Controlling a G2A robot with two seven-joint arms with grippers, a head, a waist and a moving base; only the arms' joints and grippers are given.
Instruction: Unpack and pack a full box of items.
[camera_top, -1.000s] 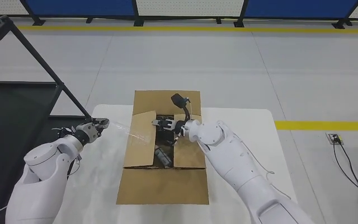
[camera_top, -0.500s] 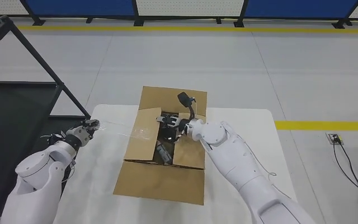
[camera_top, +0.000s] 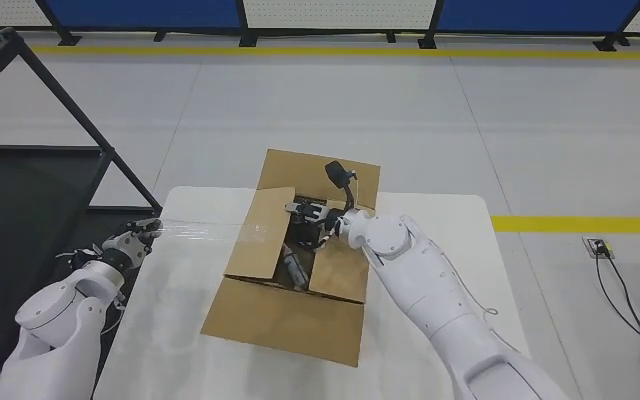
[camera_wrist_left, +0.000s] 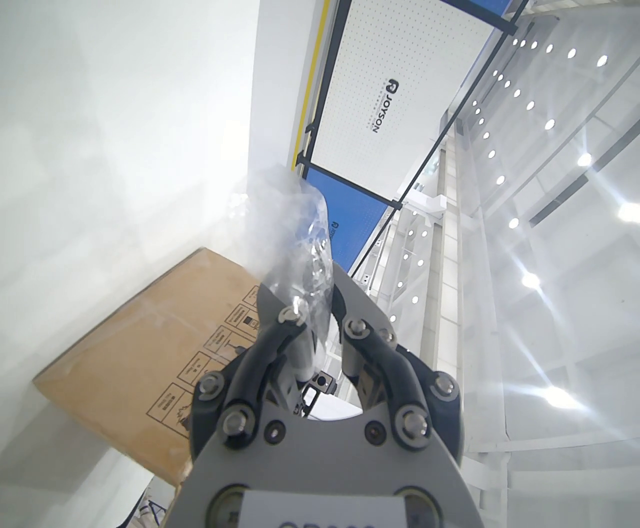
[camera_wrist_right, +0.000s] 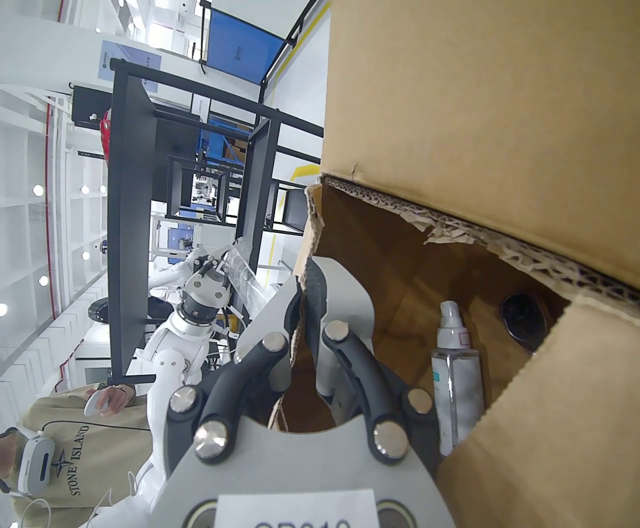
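Note:
An open cardboard box (camera_top: 290, 320) sits turned at an angle in the middle of the white table (camera_top: 440, 260). My left gripper (camera_top: 140, 235) is near the table's left edge, shut on a strip of clear tape (camera_top: 200, 232) that stretches across to the box's left flap (camera_top: 262, 235). In the left wrist view the crumpled tape (camera_wrist_left: 300, 260) is pinched in the gripper (camera_wrist_left: 302, 305), with the box (camera_wrist_left: 150, 350) beyond. My right gripper (camera_wrist_right: 305, 285) is shut on the inner edge of the box's left flap, above the opening (camera_top: 305, 212). Inside lie a spray bottle (camera_wrist_right: 455, 370) and a dark round item (camera_wrist_right: 522, 317).
A black metal frame (camera_top: 60, 110) stands off the table's left side, close to my left arm. Bare table lies to the right of the box and along its left side under the tape.
My left gripper has pulled back toward the table's left edge, drawing the tape out longer. The box has swung round clockwise and shifted, with my right gripper moving along on its left flap.

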